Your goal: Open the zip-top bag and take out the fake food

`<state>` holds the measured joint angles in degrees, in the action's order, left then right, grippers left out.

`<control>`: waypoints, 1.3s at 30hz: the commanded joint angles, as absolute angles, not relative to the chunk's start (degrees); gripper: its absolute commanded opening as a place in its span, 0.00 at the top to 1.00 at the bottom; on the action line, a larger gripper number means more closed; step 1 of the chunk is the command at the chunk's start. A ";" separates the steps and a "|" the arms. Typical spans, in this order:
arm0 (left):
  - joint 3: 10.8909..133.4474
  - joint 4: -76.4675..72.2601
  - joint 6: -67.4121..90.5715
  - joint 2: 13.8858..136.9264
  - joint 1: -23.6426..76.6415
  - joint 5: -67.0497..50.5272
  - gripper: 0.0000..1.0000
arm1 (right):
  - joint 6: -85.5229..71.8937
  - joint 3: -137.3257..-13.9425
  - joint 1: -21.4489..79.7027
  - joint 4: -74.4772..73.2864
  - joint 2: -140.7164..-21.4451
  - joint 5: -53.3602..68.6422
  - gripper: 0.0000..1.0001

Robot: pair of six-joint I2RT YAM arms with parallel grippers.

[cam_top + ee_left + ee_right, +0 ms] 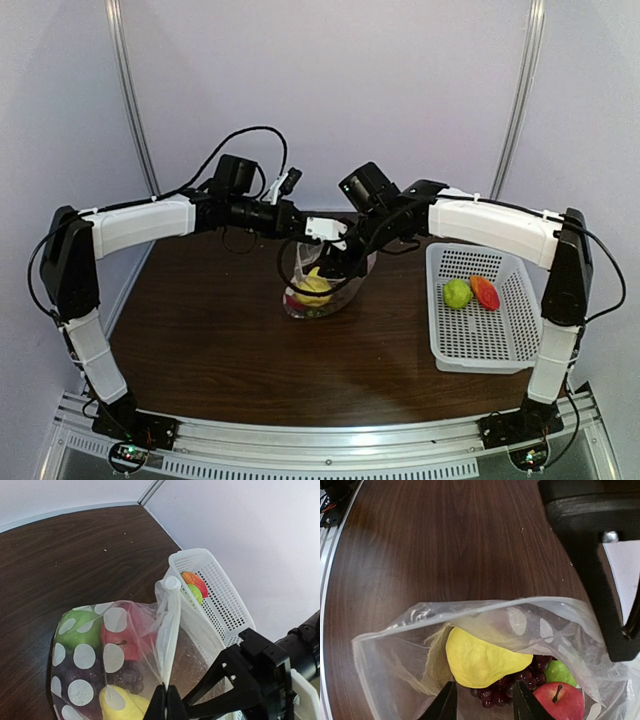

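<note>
Over the middle of the dark wood table [200,330] both arms meet above the zip-top bag [318,292]. The bag's bottom looks to be resting on the tabletop, and its mouth is pulled open.

The left gripper [166,692] is clenched on the bag's top edge, fingers pressed together with the plastic rim pinched between them, holding that side up. From the left wrist view you can see the white dots on the bag's side. Behind them are a green apple [77,627], a red apple [125,642], dark grapes [127,675] and a bit of yellow down low.

The right gripper [484,687] is partly open with nothing held. It points into the open mouth of the bag, one finger either side of the lower edge of the lemon [480,660] — can't tell whether they actually touch it.

Most of the fake food [520,680] is in the bag. The lemon sits on top, the grapes are tucked under it, and the red apple and the green one are off to one side.

A white perforated basket [500,340] sits on the right side of the table, well apart from the bag. It has two pieces in it — a green fruit [457,293] and a red-orange piece [485,292] lying right beside each other near the far end.
</note>
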<state>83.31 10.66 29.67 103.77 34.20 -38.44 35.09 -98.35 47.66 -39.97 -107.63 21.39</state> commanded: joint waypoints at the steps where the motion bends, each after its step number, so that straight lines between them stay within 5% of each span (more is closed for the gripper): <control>1: 85.17 11.85 30.43 106.51 34.19 -36.55 1.00 | 39.14 -99.93 48.66 -39.26 -110.83 17.98 0.61; 6: 85.25 12.75 31.96 107.55 34.19 -35.44 1.00 | 39.73 -99.54 49.04 -38.34 -112.92 17.89 0.57; 14: 85.85 14.65 31.90 108.43 34.19 -33.95 1.00 | 40.98 -98.40 49.74 -37.92 -115.02 18.99 0.20; 19: 85.99 14.94 31.99 108.63 34.19 -34.01 1.00 | 39.59 -98.01 49.76 -33.81 -117.14 16.90 0.15; 28: 86.22 15.64 32.08 108.94 34.19 -33.58 1.00 | 38.34 -96.35 49.80 -23.04 -122.24 10.00 0.14; 33: 86.76 16.48 31.61 108.98 34.19 -33.42 1.00 | 35.38 -95.83 49.69 -20.39 -120.73 6.84 0.33; 39: 87.71 17.98 30.45 108.40 34.02 -31.61 1.00 | 35.51 -93.03 49.71 -25.34 -113.73 8.77 0.42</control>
<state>85.93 16.49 31.57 107.90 33.95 -32.95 36.82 -95.46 49.74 -21.71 -119.28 10.37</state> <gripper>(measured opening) 0.020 0.595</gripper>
